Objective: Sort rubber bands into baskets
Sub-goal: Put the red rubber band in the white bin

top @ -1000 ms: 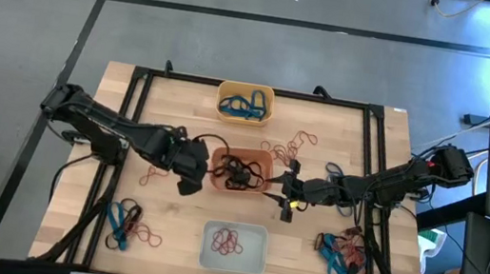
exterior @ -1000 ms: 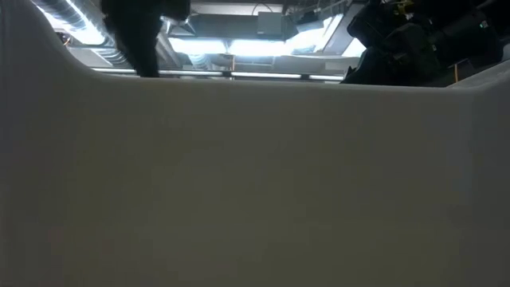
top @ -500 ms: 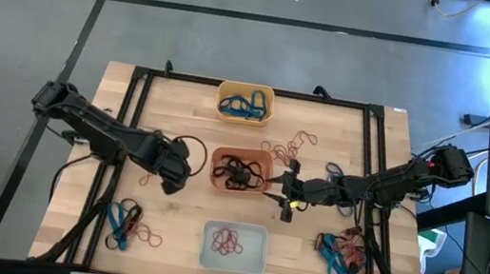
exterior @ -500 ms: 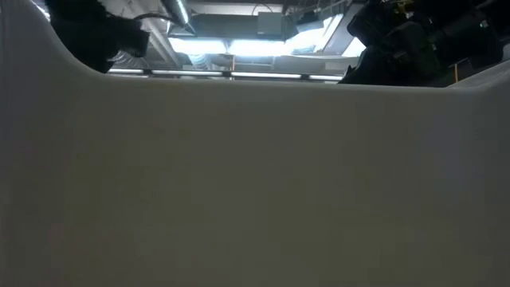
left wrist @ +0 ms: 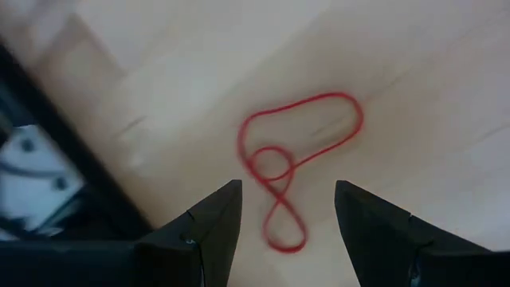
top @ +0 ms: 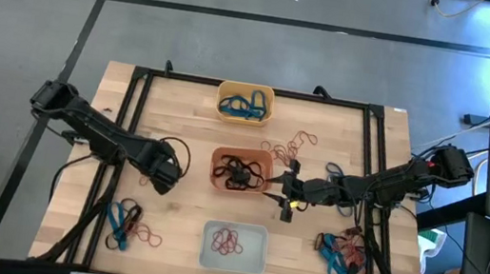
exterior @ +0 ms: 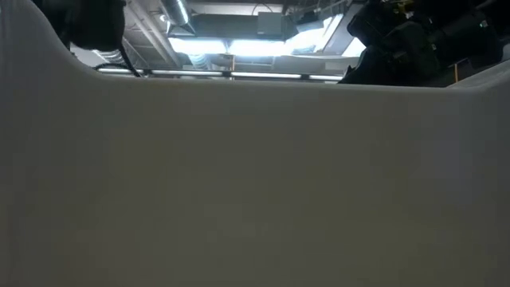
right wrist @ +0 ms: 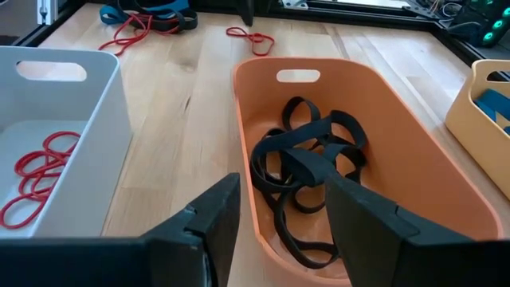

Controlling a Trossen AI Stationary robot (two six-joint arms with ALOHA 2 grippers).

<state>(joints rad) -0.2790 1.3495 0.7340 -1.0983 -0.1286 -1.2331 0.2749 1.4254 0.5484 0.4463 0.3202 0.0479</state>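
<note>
Table: a pale wooden table top [top: 190, 115] edged by a black metal frame, seen from straight above.
Left gripper: the left gripper [left wrist: 285, 209] hangs low over the table to the left of the middle basket. Its two dark fingers [left wrist: 215, 219] stand apart with nothing between them.
Band under left gripper: a thin red rubber band twisted into a figure-of-eight [left wrist: 291, 163] lies flat on the wood, one end of it just between the fingertips and not touched by them.
Right gripper: the right gripper [right wrist: 277, 209] sits at the right-hand rim of the middle basket, its fingers spread and holding nothing.
Middle basket: a red-orange rectangular plastic tub with rounded corners [top: 217, 179] at the table's centre holds a tangle of black rubber bands [right wrist: 307, 159].
Far basket: a yellow-orange plastic tub [top: 224, 87] at the far edge holds blue-teal rubber bands [top: 243, 105].
Near basket: a pale whitish plastic tub [top: 256, 259] at the near edge holds red rubber bands [top: 227, 241].
Loose bands: a red cluster [top: 290, 144] lies just right of the middle basket; a blue and red pile [top: 125, 224] lies near the left front; a mixed pile [top: 341, 252] lies near the right front.
Low view: almost wholly blocked by a pale wall close to the lens.
</note>
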